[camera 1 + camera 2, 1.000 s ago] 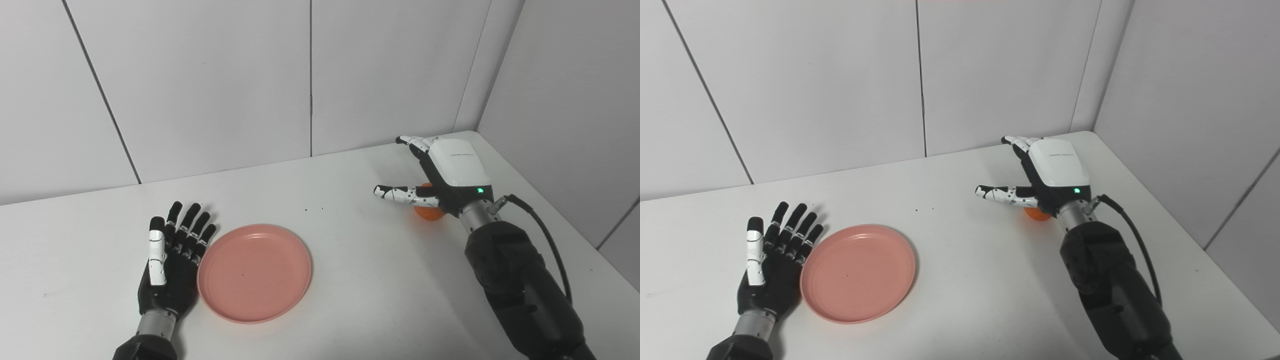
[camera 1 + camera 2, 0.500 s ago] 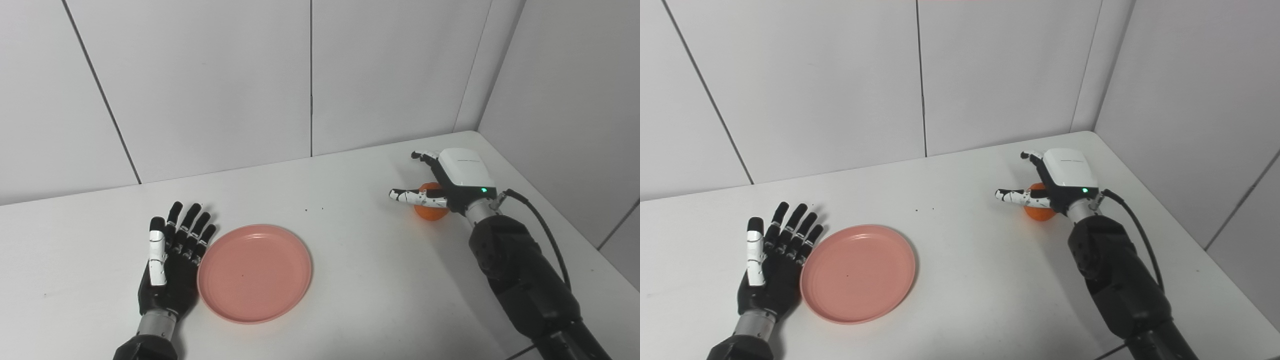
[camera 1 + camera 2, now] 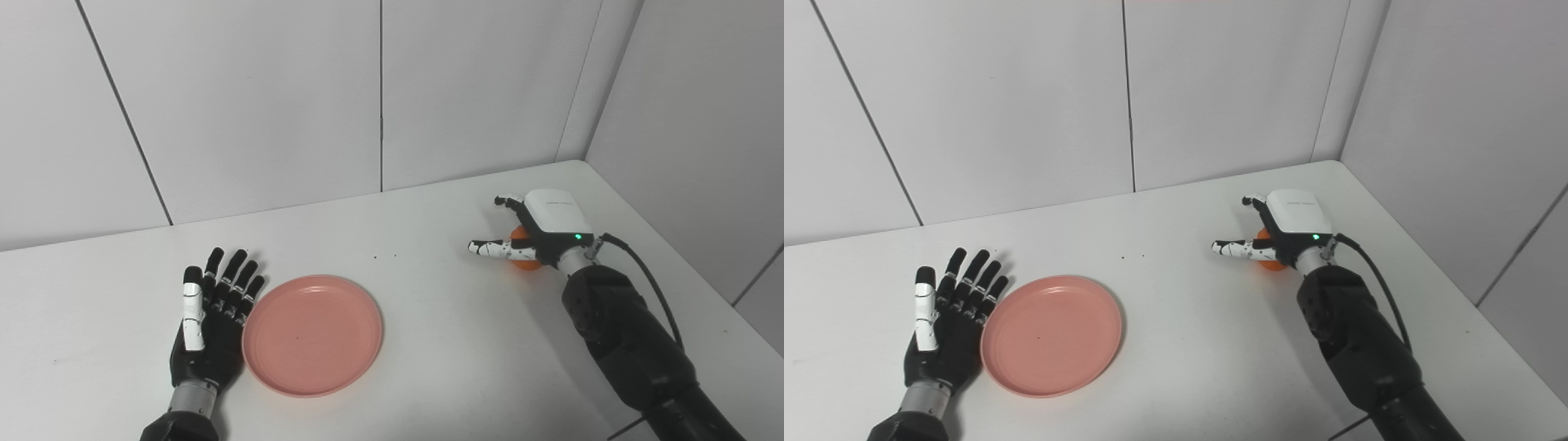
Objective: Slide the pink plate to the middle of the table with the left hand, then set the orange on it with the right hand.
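Note:
The pink plate [image 3: 312, 334] lies flat on the white table, left of its middle. My left hand [image 3: 208, 324] rests palm up and open beside it, fingers along the plate's left rim. At the far right my right hand [image 3: 542, 223] sits low over the orange [image 3: 525, 263], which is mostly hidden under the palm. The fingers curve down around the orange's far side. The thumb [image 3: 490, 247] still points straight out to the left, in front of the fruit and not wrapped on it. The orange rests on the table.
The white table [image 3: 441, 343] ends at grey wall panels behind and to the right, close to the right hand. A black cable [image 3: 649, 275] runs from that wrist along the forearm. A few tiny dark specks [image 3: 384, 255] mark the tabletop.
The right hand has come down onto the orange and its fingers have curled in, with the thumb drawn nearer. The left hand and plate have not moved.

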`<state>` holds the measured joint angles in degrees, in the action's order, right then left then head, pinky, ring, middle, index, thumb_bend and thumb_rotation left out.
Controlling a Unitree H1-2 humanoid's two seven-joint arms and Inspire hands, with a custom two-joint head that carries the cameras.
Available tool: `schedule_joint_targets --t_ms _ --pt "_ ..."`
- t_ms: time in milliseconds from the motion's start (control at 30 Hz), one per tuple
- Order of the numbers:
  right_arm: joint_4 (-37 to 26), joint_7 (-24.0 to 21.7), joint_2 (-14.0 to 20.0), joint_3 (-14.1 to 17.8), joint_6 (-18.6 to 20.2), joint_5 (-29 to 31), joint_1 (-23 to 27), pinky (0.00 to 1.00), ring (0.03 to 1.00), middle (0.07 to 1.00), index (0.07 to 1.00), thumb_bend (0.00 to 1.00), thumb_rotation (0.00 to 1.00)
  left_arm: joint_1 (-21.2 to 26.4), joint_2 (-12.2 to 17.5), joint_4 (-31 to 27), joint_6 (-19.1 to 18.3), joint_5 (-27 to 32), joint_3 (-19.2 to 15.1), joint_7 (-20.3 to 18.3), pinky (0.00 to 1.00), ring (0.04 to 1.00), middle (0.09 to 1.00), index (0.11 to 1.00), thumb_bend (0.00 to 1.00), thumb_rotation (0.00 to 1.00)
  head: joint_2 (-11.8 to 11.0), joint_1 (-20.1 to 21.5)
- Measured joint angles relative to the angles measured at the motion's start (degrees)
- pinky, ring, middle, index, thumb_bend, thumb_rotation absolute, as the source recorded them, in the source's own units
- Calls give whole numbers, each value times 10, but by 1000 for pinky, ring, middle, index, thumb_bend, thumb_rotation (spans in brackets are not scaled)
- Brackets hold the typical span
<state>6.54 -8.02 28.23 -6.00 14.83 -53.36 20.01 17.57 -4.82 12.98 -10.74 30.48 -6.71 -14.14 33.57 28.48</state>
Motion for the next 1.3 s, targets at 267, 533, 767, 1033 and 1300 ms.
schedule_joint_targets --t_ms 267,533,767,1033,1300 --pt "32 24 8 -20 0 -17 3 708 726 759 756 863 884 -1 0 -4 -5 0 -1 2 933 935 912 1000 756 688 6 -5" --pt "63 57 16 -34 7 -25 9 573 653 706 686 862 836 -2 -1 -9 -17 0 0 6 933 935 916 1000 753 694 10 -6" --pt "84 78 21 -30 8 -8 13 364 473 600 609 806 764 -4 -1 -16 -23 0 0 10 941 937 917 1000 751 684 12 -7" --pt "93 89 22 -22 18 20 13 183 239 304 344 550 521 -4 0 -16 -24 0 0 10 927 931 919 1000 752 684 16 -7" --pt "100 101 27 -26 12 49 13 166 223 283 329 501 474 -4 0 -18 -29 0 -1 10 927 930 914 1000 749 686 18 -6"
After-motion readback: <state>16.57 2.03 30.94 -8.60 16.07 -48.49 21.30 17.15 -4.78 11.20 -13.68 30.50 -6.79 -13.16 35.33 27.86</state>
